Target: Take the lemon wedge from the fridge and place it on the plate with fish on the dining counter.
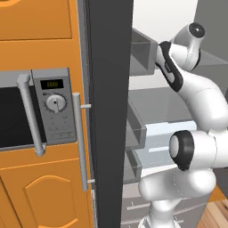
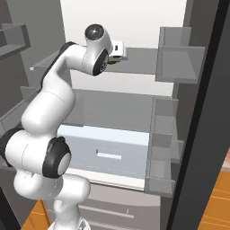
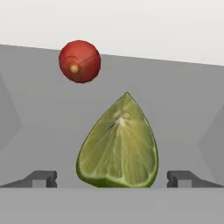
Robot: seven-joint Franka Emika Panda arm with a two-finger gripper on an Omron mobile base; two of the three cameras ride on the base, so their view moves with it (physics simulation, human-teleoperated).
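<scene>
End effector [image 3: 112, 178]: wide open, holding nothing, fingertips either side of the lemon wedge [image 3: 118, 144].
Red fruit [image 3: 79, 61]: farther back left on the fridge [image 2: 134, 60] shelf.

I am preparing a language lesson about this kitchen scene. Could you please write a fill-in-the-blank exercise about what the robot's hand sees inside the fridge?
1. In the hand view, the lemon wedge lies between the two ____ fingertips of the gripper.
2. Beyond the wedge, on the grey fridge shelf, sits a small round fruit whose colour is ____.
3. The jaws of the gripper stand ____, one on each side of the wedge.
4. In the left base view, the microwave sits in ____ cabinets.

Missing words: dark; red; open; orange
</scene>
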